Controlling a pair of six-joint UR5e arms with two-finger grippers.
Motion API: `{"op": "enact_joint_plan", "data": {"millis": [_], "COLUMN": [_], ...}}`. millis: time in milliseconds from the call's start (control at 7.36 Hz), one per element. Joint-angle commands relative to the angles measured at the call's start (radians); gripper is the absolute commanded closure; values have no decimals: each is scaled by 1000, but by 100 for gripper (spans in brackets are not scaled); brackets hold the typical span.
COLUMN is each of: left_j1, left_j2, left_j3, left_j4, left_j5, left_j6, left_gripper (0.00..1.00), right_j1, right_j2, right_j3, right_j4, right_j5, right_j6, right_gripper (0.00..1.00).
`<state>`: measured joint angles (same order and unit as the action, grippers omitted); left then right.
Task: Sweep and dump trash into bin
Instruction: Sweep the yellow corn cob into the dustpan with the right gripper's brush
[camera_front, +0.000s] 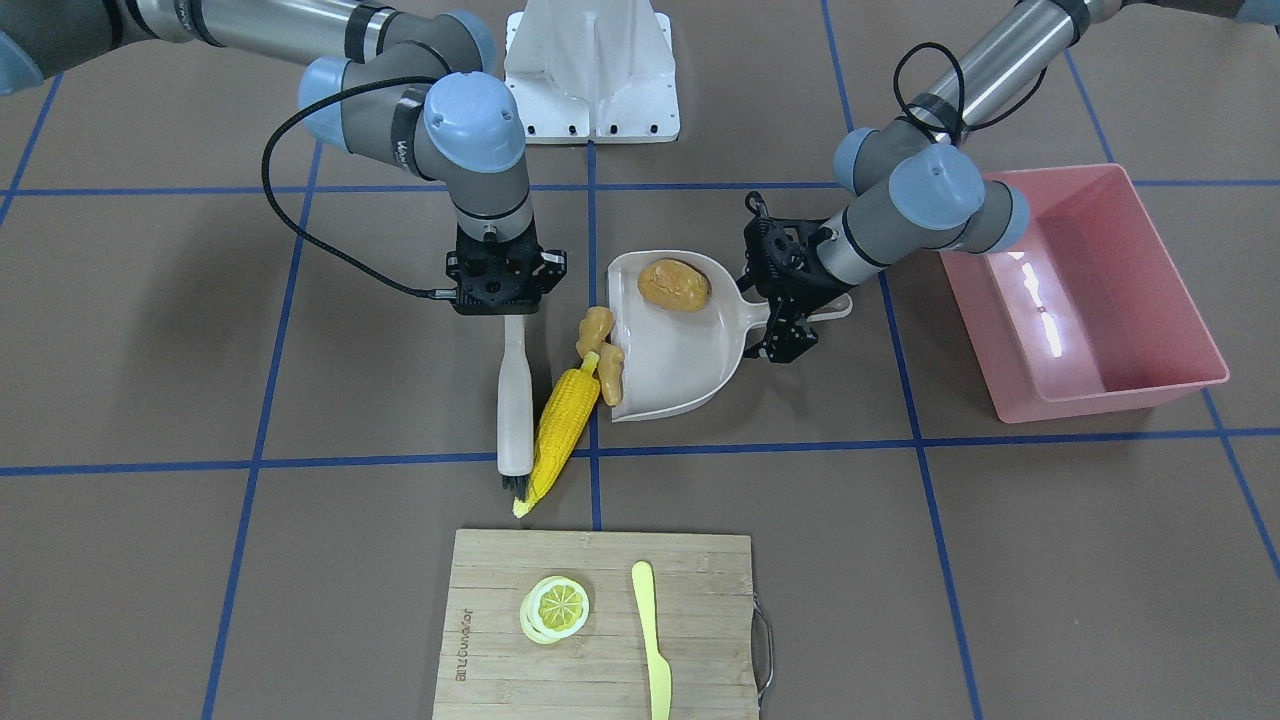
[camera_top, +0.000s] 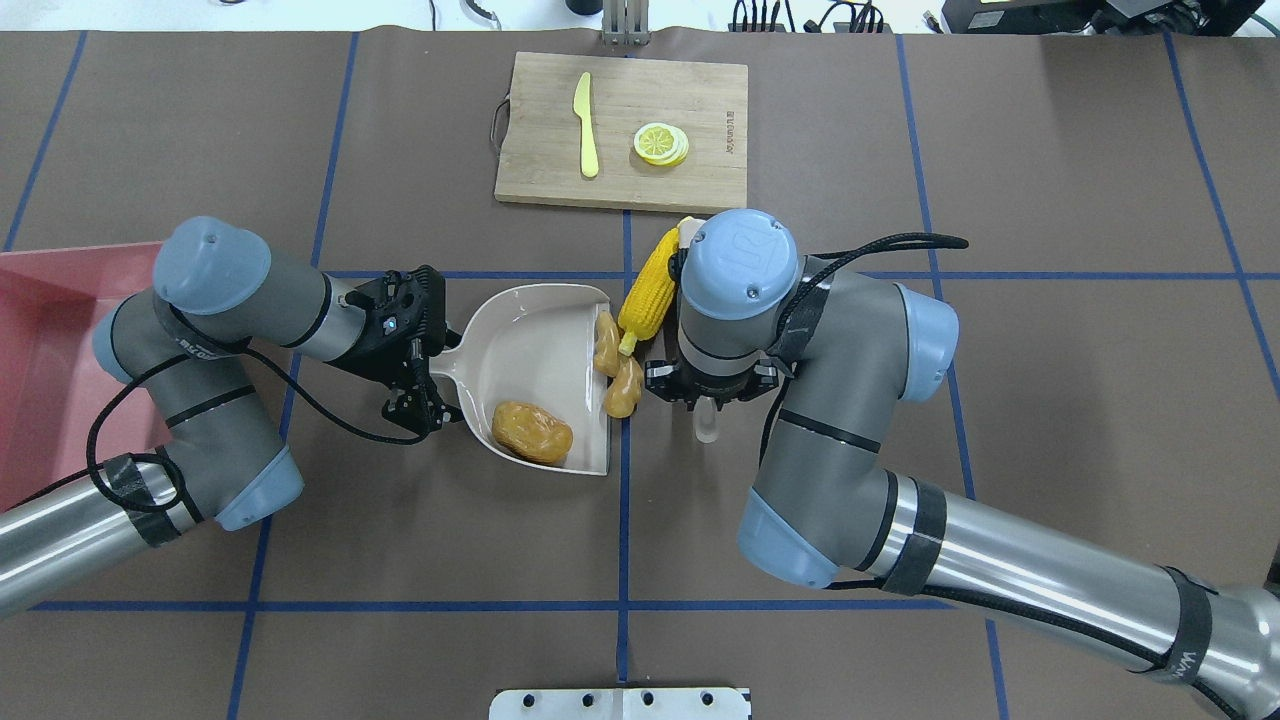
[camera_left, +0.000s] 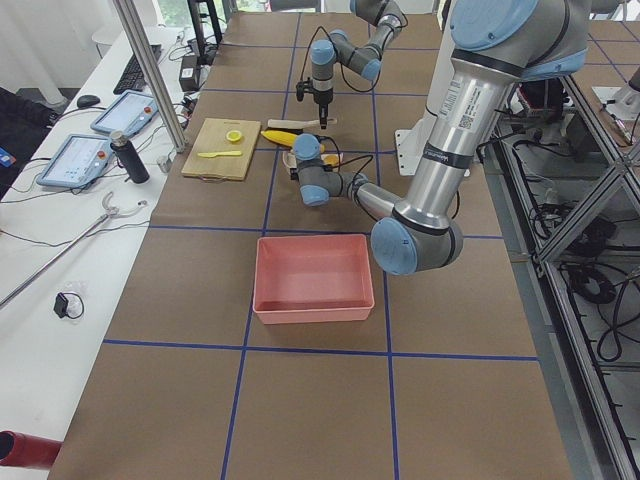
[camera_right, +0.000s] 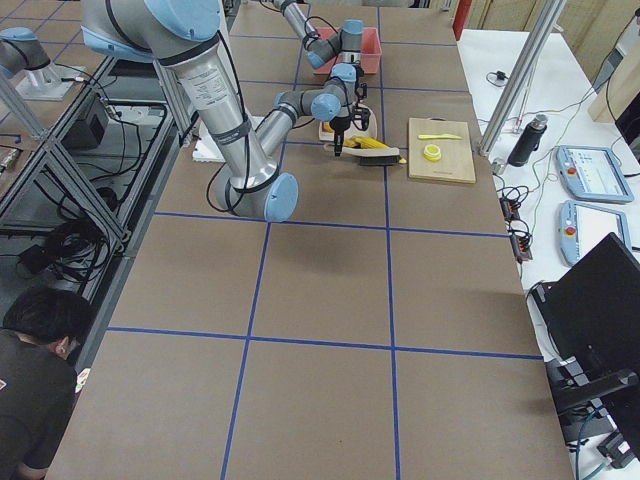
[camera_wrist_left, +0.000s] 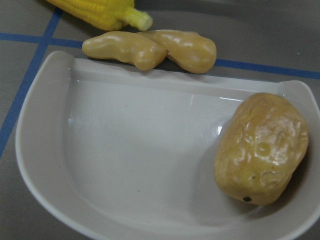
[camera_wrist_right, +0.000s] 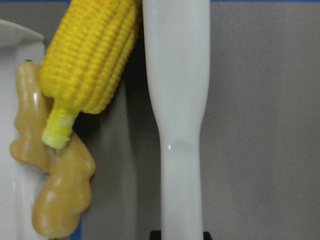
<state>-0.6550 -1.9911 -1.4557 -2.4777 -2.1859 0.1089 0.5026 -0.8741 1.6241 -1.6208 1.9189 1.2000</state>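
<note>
The tan-brown potato (camera_front: 675, 285) lies inside the beige dustpan (camera_front: 685, 365); it also shows in the left wrist view (camera_wrist_left: 260, 147). The beige ginger root (camera_front: 603, 350) lies along the dustpan's open lip (camera_wrist_left: 150, 47). The yellow corn cob (camera_front: 560, 430) lies on the table, its stem end touching the ginger. My left gripper (camera_front: 795, 320) is open at the dustpan's handle. My right gripper (camera_front: 512, 312) is shut on a white brush (camera_front: 515, 400), which lies alongside the corn (camera_wrist_right: 90, 60). The pink bin (camera_front: 1080, 290) stands empty behind my left arm.
A wooden cutting board (camera_front: 500, 650) with a lemon slice (camera_front: 555, 607) and a pale yellow knife (camera_front: 650, 640) lies at the table's far edge from the robot. A white mount plate (camera_front: 590, 70) sits at the robot's base.
</note>
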Motion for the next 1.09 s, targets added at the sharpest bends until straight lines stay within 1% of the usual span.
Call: {"op": "enact_joint_plan", "data": {"millis": [0, 272, 544, 815, 951], "left_j1": [0, 0, 0, 3, 5], "left_j2": [0, 0, 0, 0, 0], "left_j3": [0, 2, 2, 2, 2], "left_j4": [0, 0, 0, 0, 0], "left_j5": [0, 0, 2, 2, 2], "left_j6": [0, 0, 0, 0, 0], "left_gripper": [3, 3, 3, 3, 3], "right_j1": [-30, -77, -90, -143, -150], "right_j2": [33, 67, 93, 109, 112], "right_j3": [3, 7, 5, 2, 11], "right_j4": [1, -1, -1, -1, -1], "right_j5": [-6, -17, -24, -29, -29], "right_j6": [30, 94, 105, 157, 170], "right_gripper": [100, 100, 100, 100, 100]}}
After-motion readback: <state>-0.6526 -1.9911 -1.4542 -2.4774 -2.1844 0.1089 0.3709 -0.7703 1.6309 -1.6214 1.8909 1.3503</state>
